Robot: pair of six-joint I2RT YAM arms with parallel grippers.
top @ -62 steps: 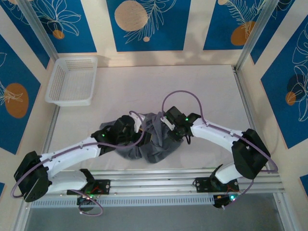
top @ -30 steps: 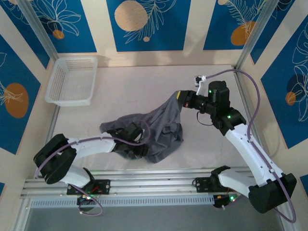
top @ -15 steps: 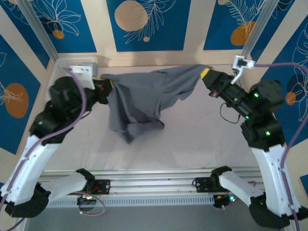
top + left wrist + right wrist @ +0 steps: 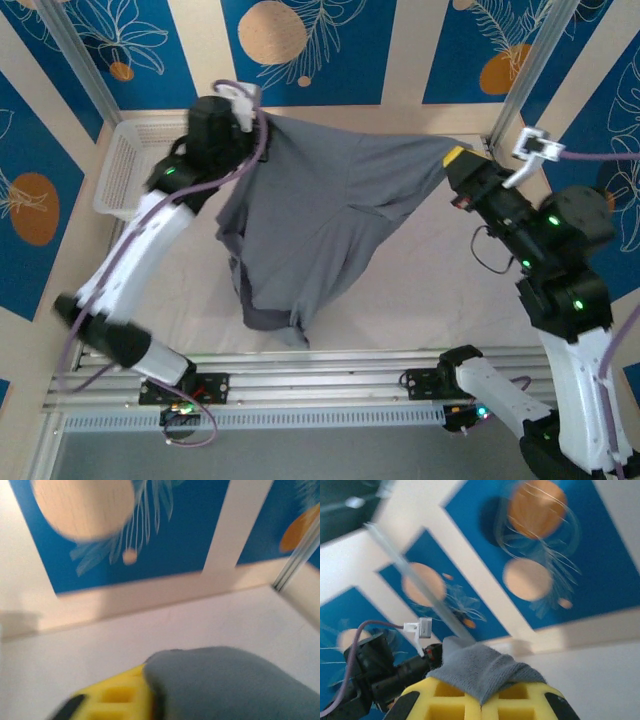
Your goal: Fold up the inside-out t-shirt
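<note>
Change since half a second ago: the left hand (image 4: 252, 112) has swung up and away from the basket's corner, and now it's high against the back wall.
Right side: the right hand (image 4: 456, 162) has barely shifted and keeps its pinch near the right post.
Cloth then and now: the t-shirt (image 4: 330, 215) was a narrow, bunched drape a moment ago. Now it's stretched into a broad grey sheet between the two hands.
Further back: two seconds ago it was just a heap low on the surface (image 4: 440, 290) with both hands buried in it.
Where the t-shirt is: strung across the middle of the top view with its top edge taut from hand to hand. The body hangs towards the near edge and narrows to a tail at the bottom. I cannot tell whether that tail touches the surface.
Basket: the white mesh basket (image 4: 118, 178) sits at the far left corner, partly behind the left arm. The floor in view is plain white mesh.
Left hand grip: closed down on one top corner of the t-shirt. The left wrist view is blurred, with grey cloth (image 4: 235, 685) bulging right against a yellow finger (image 4: 117, 700).
Right hand grip: clamped on the opposite corner. In the right wrist view a grey fold (image 4: 480, 672) is squeezed between the two yellow pads (image 4: 455, 702), which sit nearly together.
</note>
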